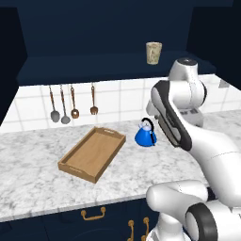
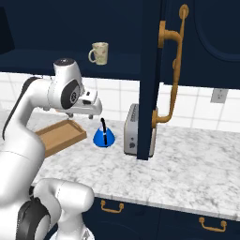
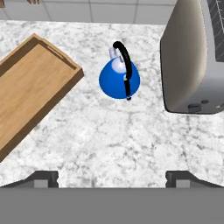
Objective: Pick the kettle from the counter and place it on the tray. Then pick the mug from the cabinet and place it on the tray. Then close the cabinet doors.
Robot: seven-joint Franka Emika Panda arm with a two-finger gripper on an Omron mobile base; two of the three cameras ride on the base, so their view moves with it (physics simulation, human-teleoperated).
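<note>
Kettle (image 3: 119, 79): 1, blue, upright on the worktop (image 1: 42, 164), toward its back edge; black handle arches over the lid, running front to back in the hand view.
Tray (image 1: 92, 153): 1, wooden, bare, long axis slanting from the front edge toward the back wall, just left of the kettle, apart from it.
Toaster (image 2: 135, 130): 1, silver, just right of the kettle.
Mug (image 2: 100, 53): 1, beige, upright on the cabinet shelf (image 1: 94, 66), handle to the left in the right base view.
Cabinet door (image 2: 151, 70): swung open, edge over the toaster.
Utensils (image 1: 70, 104): 4, hanging on the back wall.
Tool (image 3: 112, 178): released, fingers spread wide, above bare worktop in front of the kettle, holding nothing.
</note>
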